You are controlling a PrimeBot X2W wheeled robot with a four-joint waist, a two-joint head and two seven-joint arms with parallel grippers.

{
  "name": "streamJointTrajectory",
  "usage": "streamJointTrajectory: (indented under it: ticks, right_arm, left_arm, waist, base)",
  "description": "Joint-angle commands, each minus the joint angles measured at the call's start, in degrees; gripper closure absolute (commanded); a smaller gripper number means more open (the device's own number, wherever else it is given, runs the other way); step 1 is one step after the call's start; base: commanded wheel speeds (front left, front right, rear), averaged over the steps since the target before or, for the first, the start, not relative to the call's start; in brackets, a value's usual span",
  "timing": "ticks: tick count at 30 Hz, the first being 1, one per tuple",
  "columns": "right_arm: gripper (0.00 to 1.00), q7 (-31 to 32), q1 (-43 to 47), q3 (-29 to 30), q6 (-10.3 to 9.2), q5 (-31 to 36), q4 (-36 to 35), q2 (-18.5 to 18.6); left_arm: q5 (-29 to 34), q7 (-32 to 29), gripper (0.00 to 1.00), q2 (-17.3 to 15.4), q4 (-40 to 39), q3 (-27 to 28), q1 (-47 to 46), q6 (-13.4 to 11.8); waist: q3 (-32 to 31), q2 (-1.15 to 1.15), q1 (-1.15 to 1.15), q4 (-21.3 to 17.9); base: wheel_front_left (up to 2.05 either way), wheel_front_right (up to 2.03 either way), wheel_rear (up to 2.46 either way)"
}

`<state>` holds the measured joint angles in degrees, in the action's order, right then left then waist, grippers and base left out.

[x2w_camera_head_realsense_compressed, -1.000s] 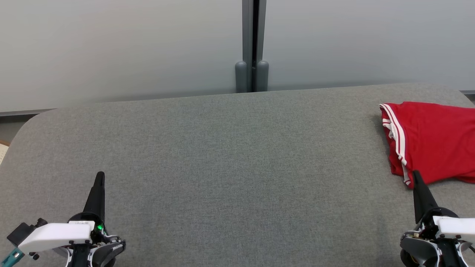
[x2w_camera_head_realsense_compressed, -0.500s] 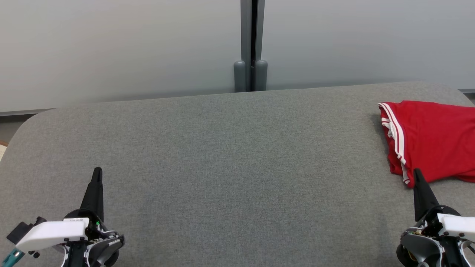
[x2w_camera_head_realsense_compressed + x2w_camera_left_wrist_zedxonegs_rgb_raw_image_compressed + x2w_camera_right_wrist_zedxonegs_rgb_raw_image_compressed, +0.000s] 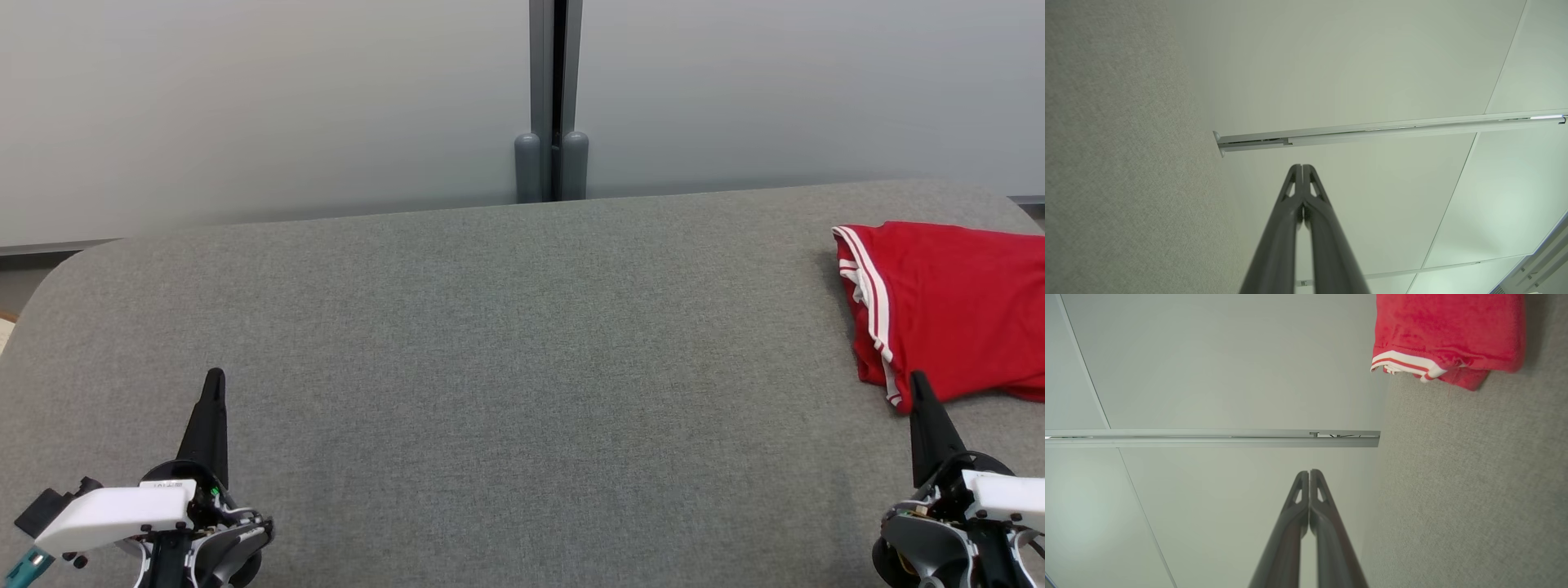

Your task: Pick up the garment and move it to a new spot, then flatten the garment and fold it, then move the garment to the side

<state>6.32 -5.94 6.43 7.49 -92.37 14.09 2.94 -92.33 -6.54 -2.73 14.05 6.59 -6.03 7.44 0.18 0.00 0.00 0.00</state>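
The garment (image 3: 951, 310) is a red piece with white stripes along one hem, folded into a rough rectangle. It lies at about 3 o'clock in the head view, on the far right part of the grey upholstered surface (image 3: 522, 343), and its right side runs off the picture's edge. The striped hem faces 9 o'clock, toward the bare middle of the surface. In the right wrist view the garment (image 3: 1447, 330) sits at about 1 o'clock, with the striped edge lowest and grey cloth beneath it. The right gripper (image 3: 920, 384) is nearest, at about 4 o'clock in the head view, with its dark fingers pressed together into a single point aimed at 12 o'clock. There the tip lines up with the garment's near corner. The right wrist view shows the right gripper (image 3: 1309, 472) closed on nothing and standing apart from the red cloth. The left gripper (image 3: 214, 380) is at about 8 o'clock in the head view, well apart from the garment across the bare surface. Its fingers also point at 12 o'clock. In the left wrist view the left gripper (image 3: 1302, 167) has its two tips touching, with nothing between them. Beyond the surface's far edge, at 12 o'clock, stand pale wall panels (image 3: 245, 106). A dark grey post (image 3: 555, 98) joins them.
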Motion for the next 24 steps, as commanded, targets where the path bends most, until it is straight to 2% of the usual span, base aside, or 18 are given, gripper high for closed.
streamJointTrajectory:
  ticks: [1,24]
  right_arm:
    - [1.0,0.24,-0.63,0.08,0.0,-0.22,0.07,0.06]
    - [1.0,0.26,-0.62,0.12,0.0,-0.14,0.07,0.02]
  left_arm:
    - [-0.12,-0.2,1.0,-0.12,0.07,0.2,-0.47,0.25]
    - [-0.13,-0.18,1.0,-0.12,0.06,0.18,-0.47,0.25]
  waist:
    - [0.0,0.0,0.0,0.0]
    - [0.0,0.0,0.0,0.0]
  base:
    - [0.0,0.0,0.0]
    - [0.0,0.0,0.0]
